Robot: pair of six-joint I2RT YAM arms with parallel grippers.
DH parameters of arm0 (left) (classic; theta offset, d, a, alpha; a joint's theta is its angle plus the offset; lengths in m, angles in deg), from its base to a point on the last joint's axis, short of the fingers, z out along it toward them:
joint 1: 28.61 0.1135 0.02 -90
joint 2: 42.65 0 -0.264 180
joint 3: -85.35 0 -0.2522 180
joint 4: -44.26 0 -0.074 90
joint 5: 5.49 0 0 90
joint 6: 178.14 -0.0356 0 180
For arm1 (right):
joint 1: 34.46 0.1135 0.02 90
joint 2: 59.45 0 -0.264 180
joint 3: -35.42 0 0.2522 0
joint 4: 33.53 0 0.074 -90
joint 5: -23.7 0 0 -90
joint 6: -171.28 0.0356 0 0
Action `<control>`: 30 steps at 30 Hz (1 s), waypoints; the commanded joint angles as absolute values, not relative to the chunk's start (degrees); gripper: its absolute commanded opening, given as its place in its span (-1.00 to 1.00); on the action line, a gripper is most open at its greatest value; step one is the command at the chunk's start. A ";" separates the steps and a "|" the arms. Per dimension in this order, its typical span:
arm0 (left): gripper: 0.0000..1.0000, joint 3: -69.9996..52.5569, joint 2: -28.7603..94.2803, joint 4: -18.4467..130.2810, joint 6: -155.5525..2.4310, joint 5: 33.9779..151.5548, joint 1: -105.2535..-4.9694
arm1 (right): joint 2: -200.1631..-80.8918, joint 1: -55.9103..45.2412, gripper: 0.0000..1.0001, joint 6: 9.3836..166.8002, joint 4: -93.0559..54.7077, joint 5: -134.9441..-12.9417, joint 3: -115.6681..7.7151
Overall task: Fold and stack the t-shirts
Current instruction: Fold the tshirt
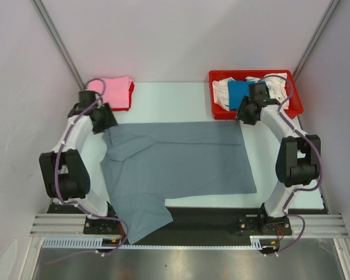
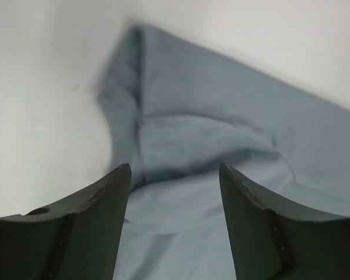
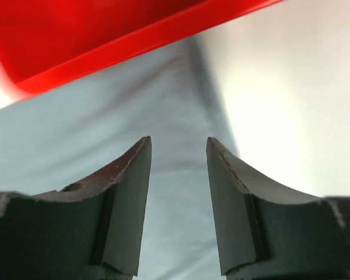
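A slate grey t-shirt [image 1: 175, 160] lies spread flat across the table, one sleeve hanging over the near edge at the left. My left gripper [image 1: 108, 127] hovers over its far left corner, jaws open, with only the folded grey cloth [image 2: 186, 140] below them. Over the far right corner by the tray sits my right gripper [image 1: 243, 118], also open, with grey cloth [image 3: 175, 175] beneath and nothing pinched. A folded pink t-shirt [image 1: 112, 91] rests on a red one at the far left. White and bright blue t-shirts [image 1: 239, 92] lie in the tray.
The red plastic tray [image 1: 294, 96] stands at the far right corner; its rim [image 3: 134, 41] is close in front of my right gripper. White walls enclose the table on three sides. A black rail with both arm bases runs along the near edge.
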State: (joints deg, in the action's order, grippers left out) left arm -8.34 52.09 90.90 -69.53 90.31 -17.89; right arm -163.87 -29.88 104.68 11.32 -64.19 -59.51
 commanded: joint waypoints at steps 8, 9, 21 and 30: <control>0.34 -12.07 51.65 99.07 -83.48 65.00 -52.85 | -154.73 -17.86 -0.04 109.49 5.81 -76.23 -51.65; 0.23 -12.25 52.62 99.07 -83.66 64.56 -53.65 | -153.33 -16.72 -0.04 109.93 5.02 -76.49 -50.86; 0.04 -16.11 59.92 96.62 -83.74 58.06 -57.26 | -140.92 -15.12 -0.04 109.05 5.46 -76.76 -38.65; -0.22 -11.02 65.37 95.38 -85.51 49.97 -57.26 | -138.29 -15.21 -0.04 107.56 7.21 -77.29 -37.76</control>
